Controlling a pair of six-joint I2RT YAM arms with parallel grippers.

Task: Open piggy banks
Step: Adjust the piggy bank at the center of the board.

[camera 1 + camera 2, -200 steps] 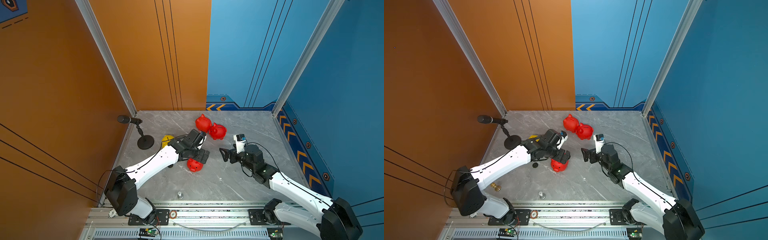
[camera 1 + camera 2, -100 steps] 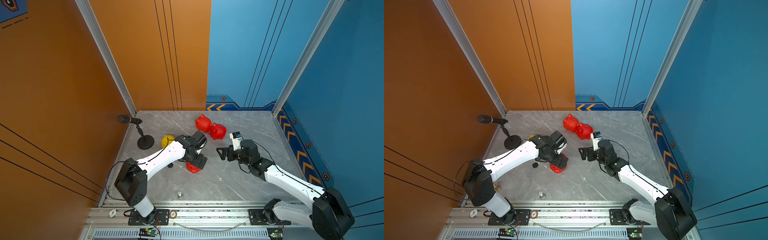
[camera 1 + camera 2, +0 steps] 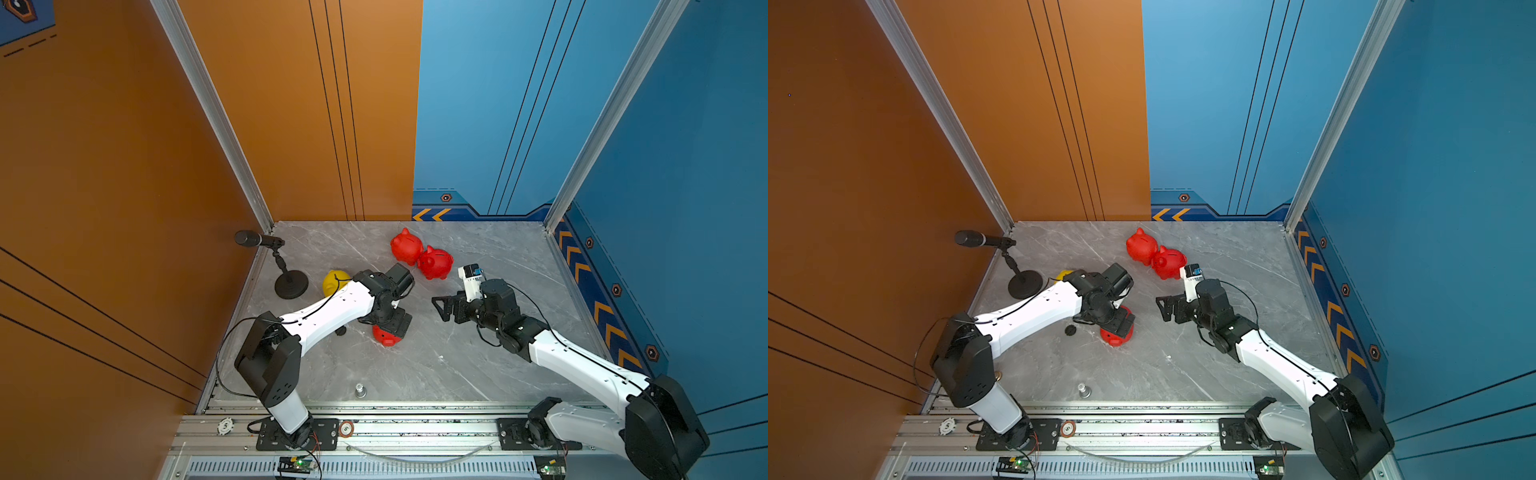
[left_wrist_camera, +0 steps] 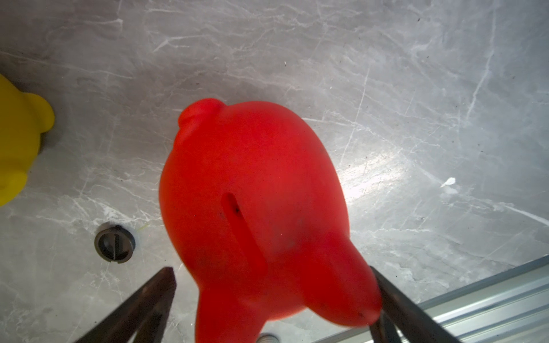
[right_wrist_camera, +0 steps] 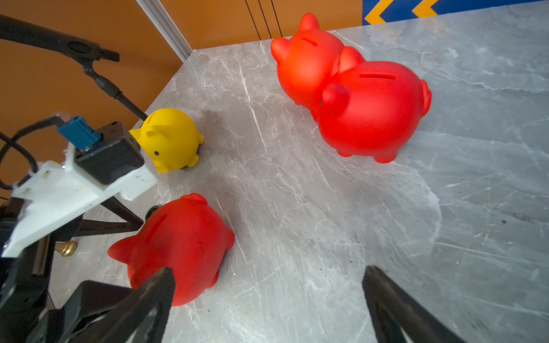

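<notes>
Surface: grey marble tabletop (image 3: 457, 357)
Frame centre: two red piggy banks (image 3: 435, 262), touching each other
Left of centre: yellow piggy bank (image 3: 333, 281); microphone stand (image 3: 291, 284) further left
Below centre: third red piggy bank (image 3: 386, 336); black plug disc (image 3: 340, 331) just beside it; metal knob (image 3: 360, 390) near the front edge

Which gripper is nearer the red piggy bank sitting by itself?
Left. The left gripper straddles the lone red piggy bank from above; the right gripper hangs apart, beside it.

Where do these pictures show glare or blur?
Left wrist view: the red pig is very close and soft, with glare on the table beside it. Right wrist view: the fingers at the edge are blurred, the rest sharper. Both top views: even light, sharp.
</notes>
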